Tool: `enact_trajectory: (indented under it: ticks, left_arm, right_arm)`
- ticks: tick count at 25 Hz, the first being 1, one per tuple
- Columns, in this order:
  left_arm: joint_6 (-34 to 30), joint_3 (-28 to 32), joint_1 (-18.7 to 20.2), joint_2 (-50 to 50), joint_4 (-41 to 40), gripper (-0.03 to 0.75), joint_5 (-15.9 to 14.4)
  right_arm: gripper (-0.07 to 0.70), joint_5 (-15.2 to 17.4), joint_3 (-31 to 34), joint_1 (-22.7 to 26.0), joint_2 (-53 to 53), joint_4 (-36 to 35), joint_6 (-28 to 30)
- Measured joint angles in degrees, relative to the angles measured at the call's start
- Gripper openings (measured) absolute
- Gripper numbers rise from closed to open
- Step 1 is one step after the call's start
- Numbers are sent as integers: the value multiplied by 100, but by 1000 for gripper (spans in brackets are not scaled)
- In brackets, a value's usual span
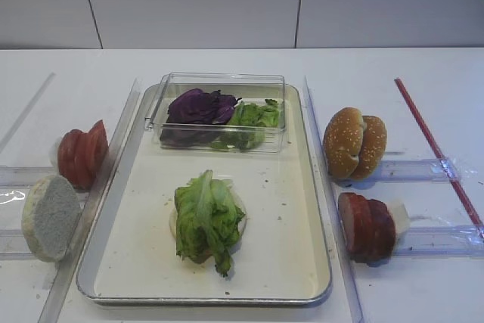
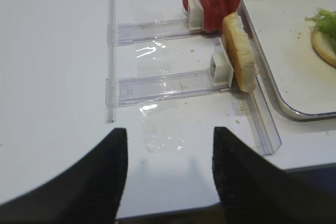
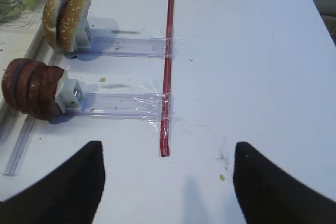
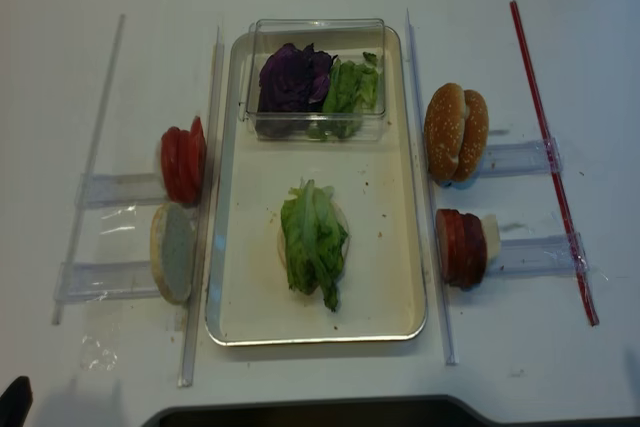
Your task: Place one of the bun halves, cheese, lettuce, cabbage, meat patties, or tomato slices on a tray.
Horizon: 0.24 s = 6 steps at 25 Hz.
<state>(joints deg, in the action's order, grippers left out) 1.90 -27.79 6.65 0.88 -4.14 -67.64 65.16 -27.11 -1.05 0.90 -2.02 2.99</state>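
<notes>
The metal tray (image 1: 204, 297) holds green lettuce (image 1: 206, 219) lying on a pale bun half (image 1: 240, 222). Left of it stand tomato slices (image 1: 82, 154) and a pale bun half (image 1: 51, 217). On the right stand two sesame bun halves (image 1: 354, 144) and the meat patties (image 1: 367, 226). Purple cabbage (image 1: 200, 106) lies in a clear box. No cheese shows. My right gripper (image 3: 168, 150) is open over bare table, right of the patties (image 3: 31, 88). My left gripper (image 2: 169, 132) is open near the front edge, short of the pale bun half (image 2: 240, 52). Neither holds anything.
The clear plastic box (image 1: 221, 81) at the tray's back also holds green leaves (image 1: 255, 116). Clear plastic holders (image 1: 412, 169) and rails are taped to the white table. A red strip (image 1: 439, 153) runs along the right. A piece of clear film (image 2: 163, 127) lies before the left gripper.
</notes>
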Motion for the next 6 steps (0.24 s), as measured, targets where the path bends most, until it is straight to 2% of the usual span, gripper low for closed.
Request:
enact_trajectory:
  ticks: [6]
  left_arm:
    - [0, 0, 0, 0, 0, 352, 0]
  right_arm:
    - [524, 0, 0, 0, 0, 0, 0]
